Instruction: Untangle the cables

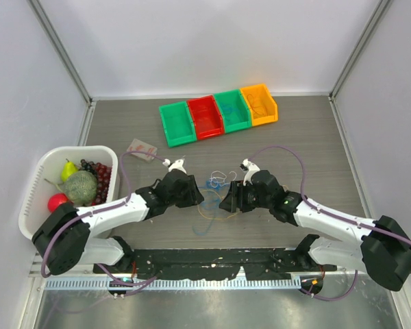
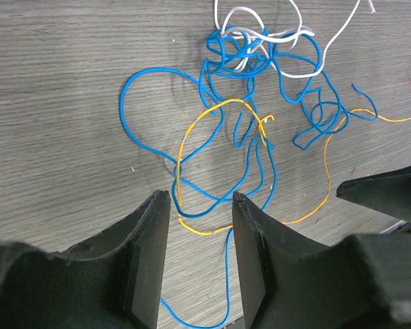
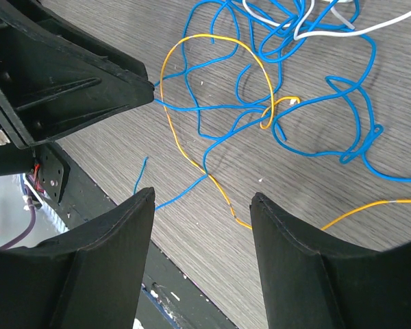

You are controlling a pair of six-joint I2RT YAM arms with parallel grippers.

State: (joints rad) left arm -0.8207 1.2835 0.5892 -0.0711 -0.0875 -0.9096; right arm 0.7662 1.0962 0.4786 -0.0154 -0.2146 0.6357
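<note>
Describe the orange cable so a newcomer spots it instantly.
On the table, between the left pincer and right pincer, lies a tangle of thin cables. The orange cable loops along its near edge, the only orange strand among the blue cable and white cable.

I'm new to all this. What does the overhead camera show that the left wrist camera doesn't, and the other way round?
Only the overhead view: the whole left arm and right arm, four coloured bins, and a white basket of fruit.
Only the left wrist view: the left gripper, open, up close, and how the orange cable loops through the blue cable while the white cable knots into it at the top.
Both: the cables tangled on the table.
</note>
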